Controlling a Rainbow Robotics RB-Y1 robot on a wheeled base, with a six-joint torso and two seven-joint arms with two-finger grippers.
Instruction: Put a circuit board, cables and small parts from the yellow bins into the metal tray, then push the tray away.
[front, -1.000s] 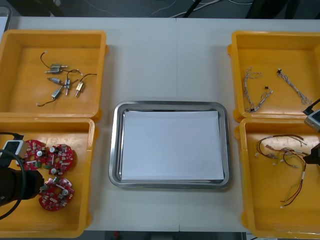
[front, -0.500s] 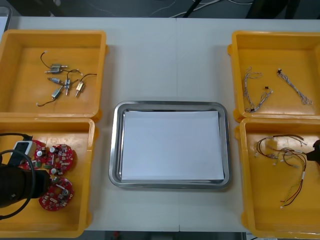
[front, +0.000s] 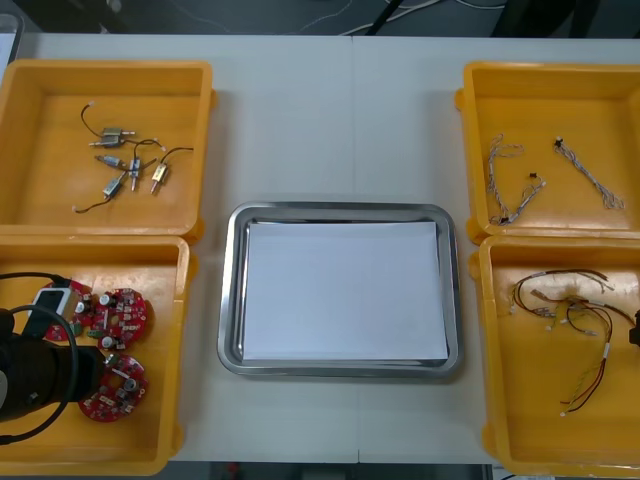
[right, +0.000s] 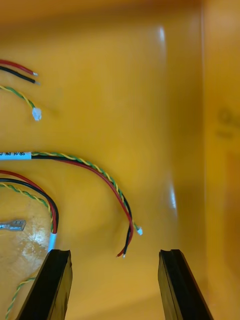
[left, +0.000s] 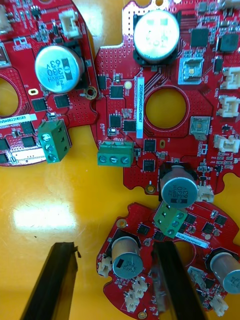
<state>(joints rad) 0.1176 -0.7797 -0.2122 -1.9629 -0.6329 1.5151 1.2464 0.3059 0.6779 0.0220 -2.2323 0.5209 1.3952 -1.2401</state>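
Red round circuit boards, three of them, lie flat and component side up in the yellow bin at the lower left of the front view. The left gripper is right over them, fingers apart, nothing held.

Target looks like the lowest board, the bottom one of the group in the front view. One finger overlaps it; the other is over bare bin floor beside it.

To grasp well:
- Centre the jaws across the board's rim, not across a capacitor.
- Pinch on bare edge, clear of the white connectors.
- Lift straight up. Its green terminal block sits just beside a capacitor on the neighbouring board. Cannot tell if they overlap, so a sideways drag may pull the neighbour along.

Orientation: the board is a disc, so no real long axis. The only heading cue is that terminal block, which points at the middle board. Any rim approach is equal.

The right gripper, fingers apart and empty, hangs over red and yellow cables in the lower-right bin; it is moving and turning.

The metal tray is at frame centre, white inside, nothing loaded.
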